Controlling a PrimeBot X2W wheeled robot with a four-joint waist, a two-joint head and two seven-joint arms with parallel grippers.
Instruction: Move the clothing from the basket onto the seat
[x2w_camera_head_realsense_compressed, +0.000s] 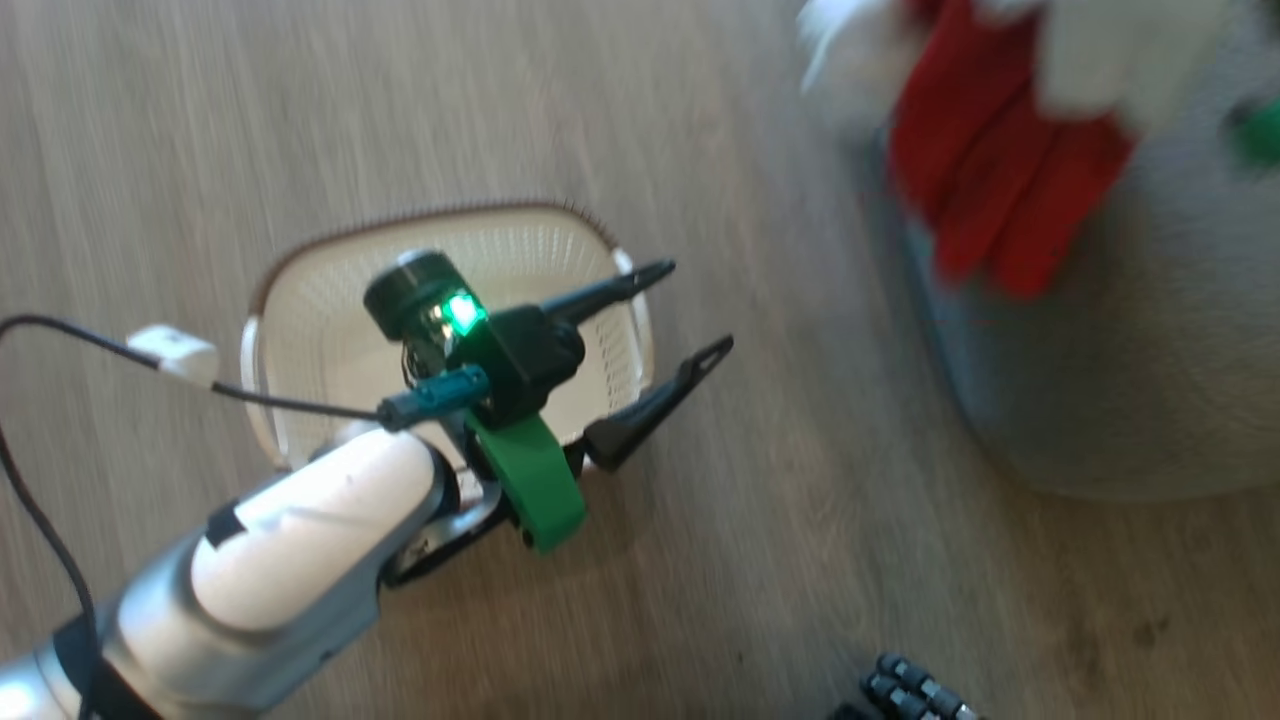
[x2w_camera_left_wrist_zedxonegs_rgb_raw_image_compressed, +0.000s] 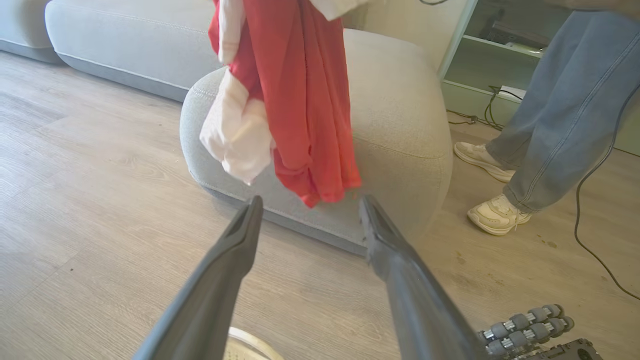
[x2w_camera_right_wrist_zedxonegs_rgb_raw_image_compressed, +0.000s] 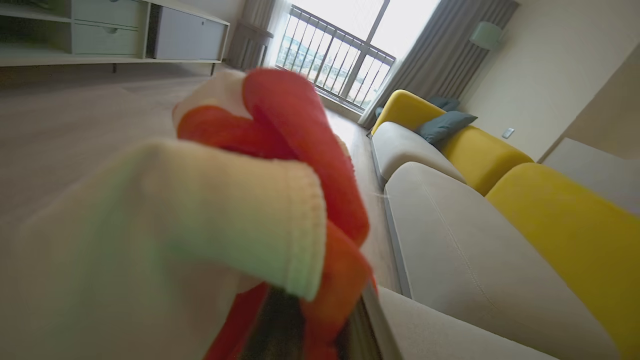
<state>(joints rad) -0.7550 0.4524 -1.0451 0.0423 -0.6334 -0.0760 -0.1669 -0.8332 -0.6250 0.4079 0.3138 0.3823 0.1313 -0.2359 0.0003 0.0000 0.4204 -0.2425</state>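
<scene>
With clothing (x2w_camera_right_wrist_zedxonegs_rgb_raw_image_compressed: 300, 130) clamped in closed right gripper (x2w_camera_right_wrist_zedxonegs_rgb_raw_image_compressed: 320, 325) at frame bottom, carry fully over seat (x2w_camera_head_realsense_compressed: 1150, 350) at right before releasing, avoiding empty, wide-open left gripper (x2w_camera_head_realsense_compressed: 700, 306) over basket (x2w_camera_head_realsense_compressed: 330, 330).

1. L forearm (x2w_camera_head_realsense_compressed: 300, 540): white shell, silver-grey joints.
2. Wrist: black cam housing (x2w_camera_head_realsense_compressed: 420, 290) w/ green LED, green bracket (x2w_camera_head_realsense_compressed: 530, 480), teal plug (x2w_camera_head_realsense_compressed: 435, 395).
3. Thin black cable (x2w_camera_head_realsense_compressed: 60, 335), white tag (x2w_camera_head_realsense_compressed: 175, 352).
4. L pincer (x2w_camera_head_realsense_compressed: 697, 307): 2 long dark tapered fingers (x2w_camera_head_realsense_compressed: 655, 400).

Open floor (x2w_camera_head_realsense_compressed: 800, 450) between basket (x2w_camera_head_realsense_compressed: 300, 330) and seat (x2w_camera_head_realsense_compressed: 1150, 380)
</scene>
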